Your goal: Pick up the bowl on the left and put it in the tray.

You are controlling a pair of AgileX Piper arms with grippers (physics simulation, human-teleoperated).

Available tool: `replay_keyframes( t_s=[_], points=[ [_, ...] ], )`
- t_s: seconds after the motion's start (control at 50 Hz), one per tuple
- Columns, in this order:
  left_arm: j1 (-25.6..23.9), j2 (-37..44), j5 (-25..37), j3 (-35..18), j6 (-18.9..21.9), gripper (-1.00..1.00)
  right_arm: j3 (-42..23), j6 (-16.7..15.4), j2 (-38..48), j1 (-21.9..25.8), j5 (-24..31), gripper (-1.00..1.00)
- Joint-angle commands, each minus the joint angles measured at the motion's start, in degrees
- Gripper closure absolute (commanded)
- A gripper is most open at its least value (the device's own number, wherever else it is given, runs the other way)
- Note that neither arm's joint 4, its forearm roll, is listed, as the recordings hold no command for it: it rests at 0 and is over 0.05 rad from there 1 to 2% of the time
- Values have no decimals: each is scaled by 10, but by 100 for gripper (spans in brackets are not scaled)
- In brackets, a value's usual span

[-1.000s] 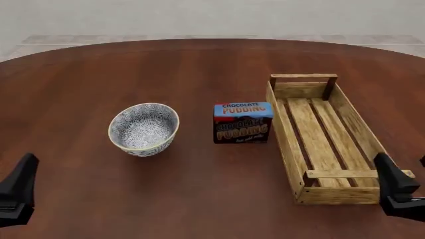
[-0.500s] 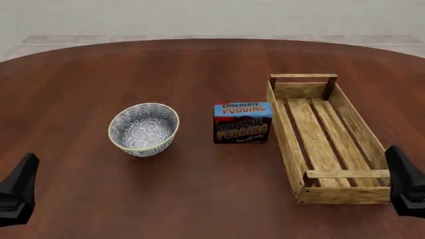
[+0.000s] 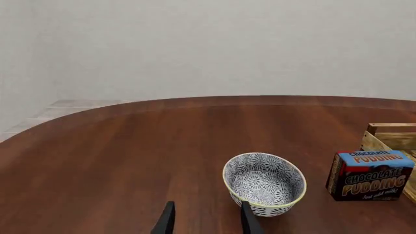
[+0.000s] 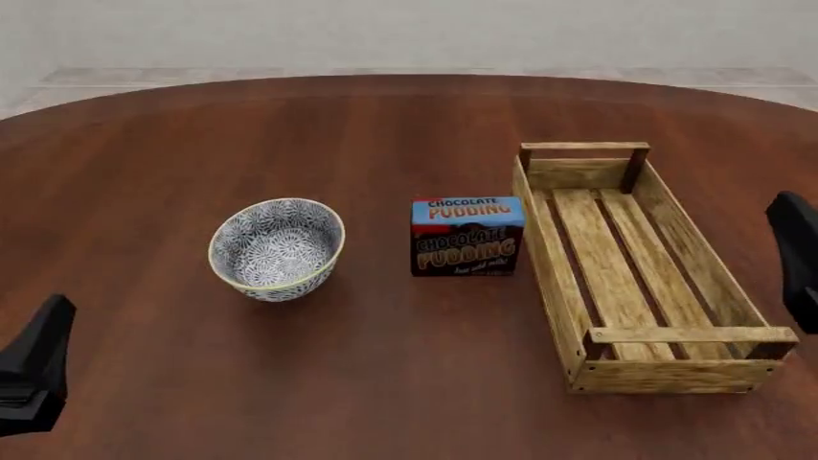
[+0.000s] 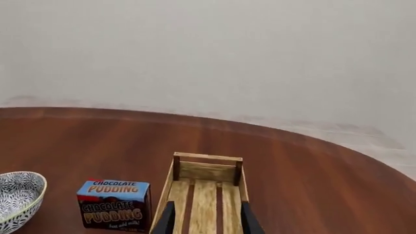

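Since the earlier frames the right arm had climbed along the front view's right edge, from beside the tray's near end to level with its middle, while the left arm and everything on the table had kept their places.

From the front, the bowl (image 4: 278, 247) stood upright on the brown table (image 4: 383, 125), left of centre, with the chocolate pudding box (image 4: 468, 236) standing between it and the tray (image 4: 635, 270). The tray lay lengthwise on the right, holding nothing. The left gripper (image 4: 33, 369) showed only as a dark shape at the lower left corner, well apart from the bowl, and the right gripper (image 4: 799, 254) as a dark shape just beyond the tray's right side; neither grip could be read here.

Through the left wrist camera, the left gripper (image 3: 206, 218) had its fingers spread with nothing between them, and the bowl (image 3: 264, 183) sat just ahead, off to one finger's side.

Through the right wrist camera, the right gripper (image 5: 205, 218) was likewise parted and empty, aimed along the tray (image 5: 206, 187), with the pudding box (image 5: 114, 204) and an edge of the bowl (image 5: 18, 197) beside it.
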Motion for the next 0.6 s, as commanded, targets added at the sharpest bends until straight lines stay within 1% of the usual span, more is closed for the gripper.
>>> replay_keyframes(
  t_s=[0.02,0.06,0.1,0.14,0.16,0.22,0.26,0.32,0.38,0.42,0.46,0.5,0.54,0.56,0.6],
  points=[
    [0,0,0,0,0,-100,-83,-7,81,35,8,-100],
    [0,0,0,0,0,-100,-99,-16,95,34,8,-100],
    [0,0,0,0,0,-100,-111,-23,113,50,8,-100],
    [0,0,0,0,0,-100,-128,-25,125,47,10,-100],
    [0,0,0,0,0,-100,-141,-27,134,54,14,-100],
    [0,0,0,0,0,-100,-158,-26,142,56,22,-100],
    [0,0,0,0,0,-100,-179,-23,152,71,34,-100],
    [0,0,0,0,0,-100,-208,-7,173,86,48,-100],
    [0,0,0,0,0,-100,-234,-3,190,95,59,-100],
    [0,0,0,0,0,-100,-255,-7,198,106,69,-100],
    [0,0,0,0,0,-100,-261,-7,202,108,72,-100],
    [0,0,0,0,0,-100,-280,-7,217,127,84,-100],
    [0,0,0,0,0,-100,-295,-4,230,128,92,-100],
    [0,0,0,0,0,-100,-308,2,242,142,100,-100],
    [0,0,0,0,0,-100,-326,2,245,139,109,-100]
  ],
)
